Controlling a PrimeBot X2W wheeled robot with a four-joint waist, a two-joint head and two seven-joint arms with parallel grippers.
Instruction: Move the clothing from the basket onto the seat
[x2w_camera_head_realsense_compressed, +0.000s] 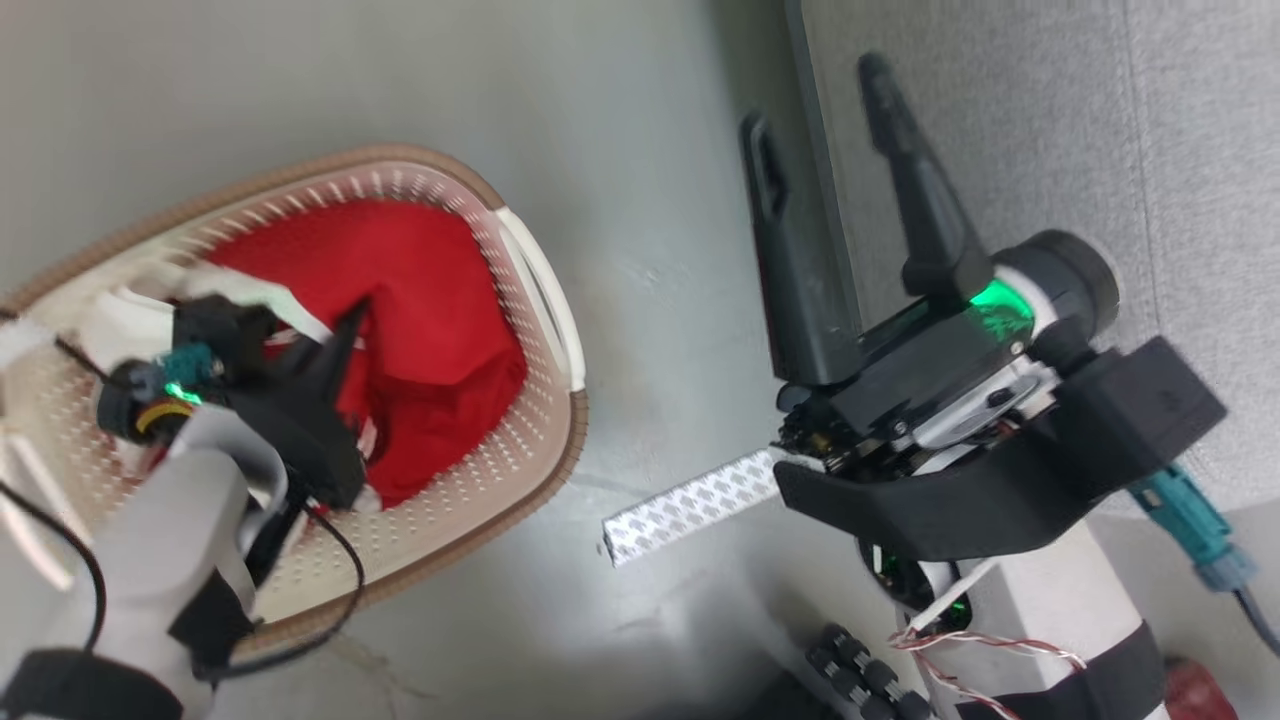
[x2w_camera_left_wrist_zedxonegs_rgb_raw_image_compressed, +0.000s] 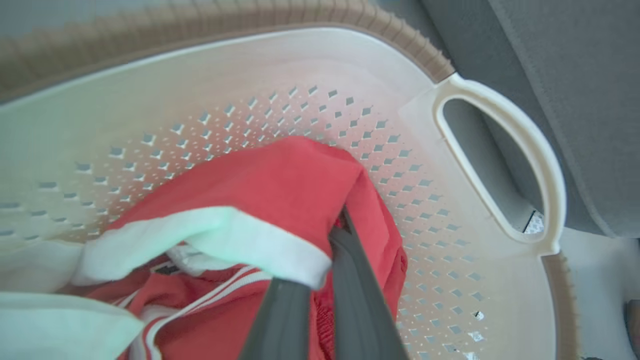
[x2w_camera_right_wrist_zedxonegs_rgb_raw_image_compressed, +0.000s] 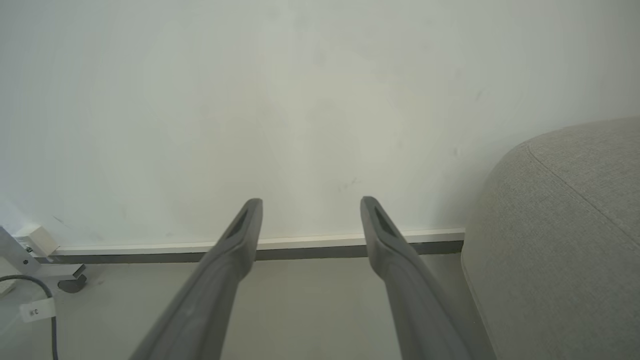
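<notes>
Pickup step: pinching clothing (x2w_camera_left_wrist_zedxonegs_rgb_raw_image_compressed: 280, 175) in basket (x2w_camera_left_wrist_zedxonegs_rgb_raw_image_compressed: 450, 280) with clenched left gripper (x2w_camera_left_wrist_zedxonegs_rgb_raw_image_compressed: 342, 225); holding right gripper (x2w_camera_right_wrist_zedxonegs_rgb_raw_image_compressed: 310, 215) spread, empty. Next, likely: lift clear, swing to seat (x2w_camera_right_wrist_zedxonegs_rgb_raw_image_compressed: 575, 225).

Floor (x2w_camera_head_realsense_compressed: 650, 200) — smooth, pale grey. Directly on it: the basket (x2w_camera_head_realsense_compressed: 480, 480) at left, the seat (x2w_camera_head_realsense_compressed: 1100, 150) at right, a white patterned strip (x2w_camera_head_realsense_compressed: 690, 505) lying flat between them.
</notes>
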